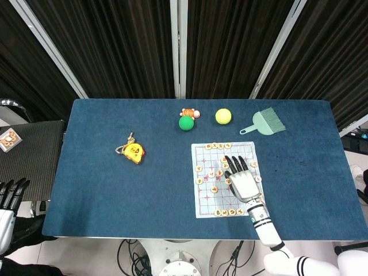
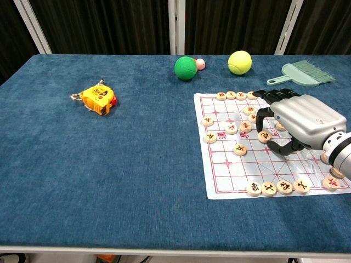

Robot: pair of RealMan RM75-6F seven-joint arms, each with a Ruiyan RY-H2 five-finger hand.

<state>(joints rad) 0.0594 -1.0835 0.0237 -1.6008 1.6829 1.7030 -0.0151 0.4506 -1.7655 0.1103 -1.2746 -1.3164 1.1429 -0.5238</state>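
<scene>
right hand (image 2: pixel 299 121) sat low over the right half of the chess mat (image 2: pixel 230 164), fingers curled down, thumb tucked under. fingertips (image 2: pixel 260 118) arched over a wooden chess piece (image 2: pixel 265 136) mid-board; couldn't tell whether they touched or pinched it, nothing clearly lifted. the head view showed the same hand (image 1: pixel 242 181) with fingers fanned toward the far row. left hand (image 1: pixel 7 198) hung off the table's near-left corner, fingers apart, holding nothing.

risks as i judged them: the pieces (image 2: pixel 241 127) clustered just beside the target were close enough that curled fingers could knock or drag them. the mat looked thin and glossy, so a sideways push could crease or slide it on the blue tablecloth (image 2: pixel 120 164) and shift the near row (image 2: pixel 277 187). the round flat piece offered little edge, so a pinch could slip. the palm hid the pieces under it.

elsewhere: green ball (image 2: pixel 185 68), yellow ball (image 2: pixel 239 62), brush (image 2: pixel 303 74), yellow tape measure (image 2: pixel 98 100), all well apart.
</scene>
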